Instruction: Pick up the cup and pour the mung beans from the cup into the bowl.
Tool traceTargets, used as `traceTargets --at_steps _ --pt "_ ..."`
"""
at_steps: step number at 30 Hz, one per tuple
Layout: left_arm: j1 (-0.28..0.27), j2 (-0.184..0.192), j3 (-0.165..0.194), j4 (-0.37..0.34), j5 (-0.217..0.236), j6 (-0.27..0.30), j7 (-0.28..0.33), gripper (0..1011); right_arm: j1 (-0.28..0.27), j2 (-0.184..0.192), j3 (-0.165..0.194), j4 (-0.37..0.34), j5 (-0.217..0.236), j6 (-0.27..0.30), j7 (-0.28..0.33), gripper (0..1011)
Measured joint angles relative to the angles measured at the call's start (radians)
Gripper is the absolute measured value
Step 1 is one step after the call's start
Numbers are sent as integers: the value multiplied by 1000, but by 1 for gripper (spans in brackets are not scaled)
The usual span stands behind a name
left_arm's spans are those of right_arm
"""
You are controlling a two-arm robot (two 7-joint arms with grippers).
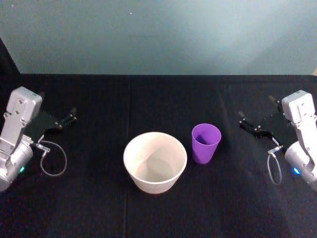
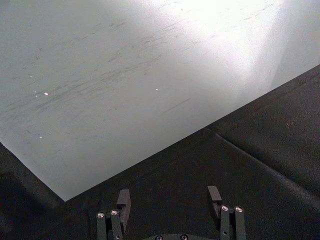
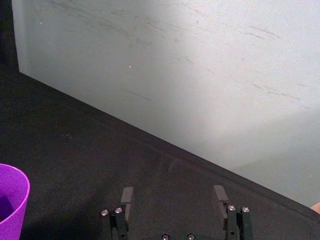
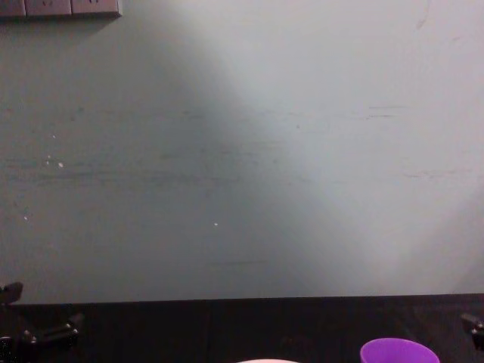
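Observation:
The purple cup (image 1: 205, 143) stands upright on the black table, just right of the pale bowl (image 1: 156, 187). Its side shows in the right wrist view (image 3: 10, 205), and its rim at the bottom of the chest view (image 4: 398, 351), where a sliver of the bowl (image 4: 265, 361) also shows. The mung beans are hidden inside the cup. My right gripper (image 1: 253, 115) (image 3: 173, 197) hovers open at the table's right, well clear of the cup. At the far left, my left gripper (image 1: 62, 111) (image 2: 169, 199) is open and holds nothing.
A pale grey-green wall (image 1: 158, 34) rises directly behind the table's far edge. Black cloth (image 1: 99, 208) covers the table. Wide bare stretches of it lie between each arm and the two vessels.

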State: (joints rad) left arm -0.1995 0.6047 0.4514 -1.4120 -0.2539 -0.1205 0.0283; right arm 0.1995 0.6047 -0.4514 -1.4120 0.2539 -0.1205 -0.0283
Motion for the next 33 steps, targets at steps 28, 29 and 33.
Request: traceTargets --at_steps 28,29,33 --pt "0 0 0 0 0 0 0 1000 0 0 0 0 0 0 0 1003" --pt "0 0 0 0 0 0 0 1000 0 0 0 0 0 0 0 1003" --pt "0 0 0 0 0 0 0 1000 0 0 0 0 0 0 0 1003"
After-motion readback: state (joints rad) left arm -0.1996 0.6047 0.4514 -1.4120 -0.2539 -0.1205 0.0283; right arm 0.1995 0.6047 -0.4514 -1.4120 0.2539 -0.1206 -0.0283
